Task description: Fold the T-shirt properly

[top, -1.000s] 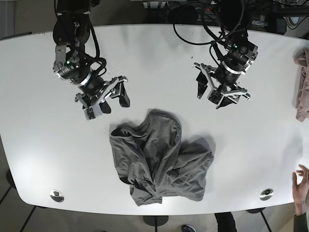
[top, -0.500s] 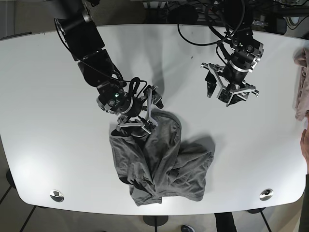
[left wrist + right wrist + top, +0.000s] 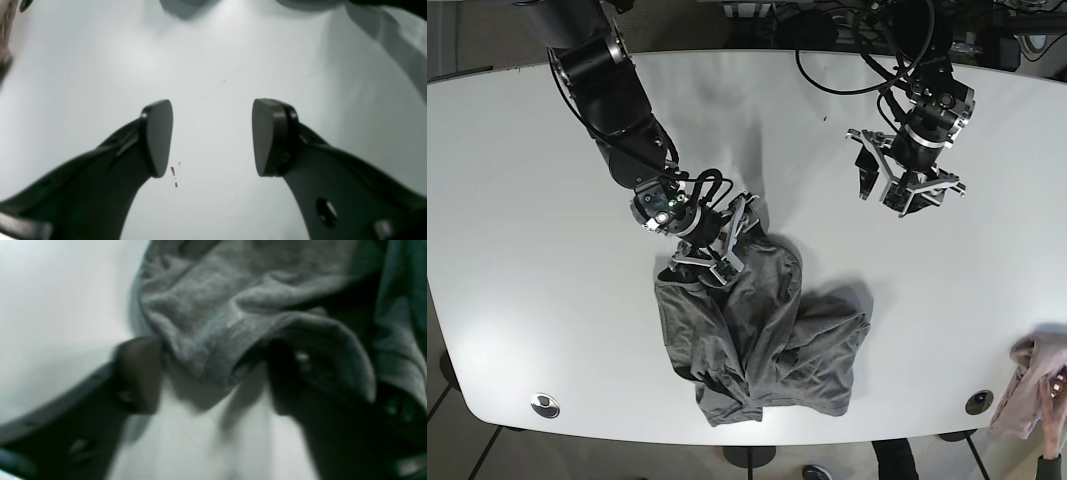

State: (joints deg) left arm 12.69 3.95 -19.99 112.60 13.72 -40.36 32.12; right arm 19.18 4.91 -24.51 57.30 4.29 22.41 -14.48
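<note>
my right pincer [image 3: 715, 247] is down at the upper left edge of the t-shirt [image 3: 762, 335], its fingers spread apart with a rolled hem of the grey cloth sitting between them. through the right wrist camera the left finger [image 3: 138, 373] touches the edge of the fold, while the other finger [image 3: 293, 380] is partly under a drooping lip of cloth; nothing is pinched, and bare table shows in the gap below the hem. the shirt itself lies crumpled in a heap on the white table [image 3: 517, 200], toward the near edge and about midway along it, bunched in thick folds with one part flopped out to the right. my left pincer [image 3: 905, 182] hangs over bare table up and to the right of the shirt, well apart from it, fingers wide with nothing between them; its wrist camera shows mostly tabletop and a few small reddish specks [image 3: 173, 173] by one pad. a pinkish cloth [image 3: 1032, 385] held by a hand [image 3: 1054, 432] shows at the near right corner.
</note>
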